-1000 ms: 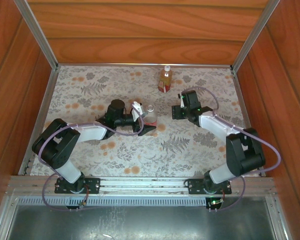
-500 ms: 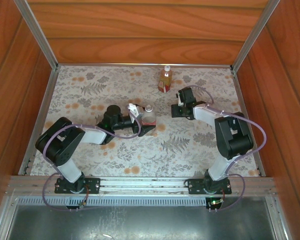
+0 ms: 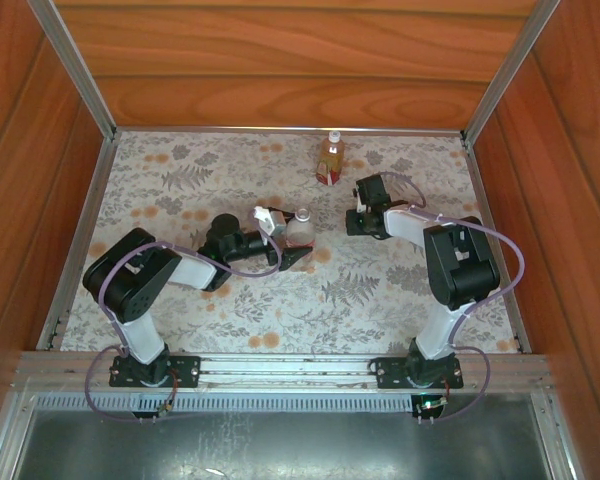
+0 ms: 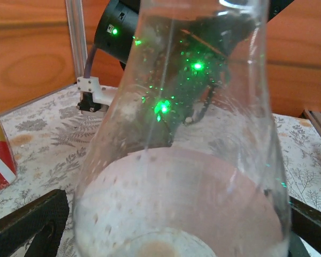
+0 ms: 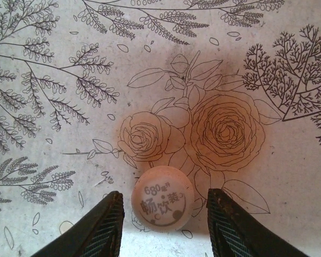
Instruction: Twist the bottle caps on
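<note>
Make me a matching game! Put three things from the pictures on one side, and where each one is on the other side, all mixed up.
Things:
1. clear bottle
2. labelled bottle
3. white cap

Places:
A. lying on the flowery cloth between the right jaws
B. standing alone near the far wall
C. between the left jaws

Pairs: 1-C, 2-B, 3-A.
</note>
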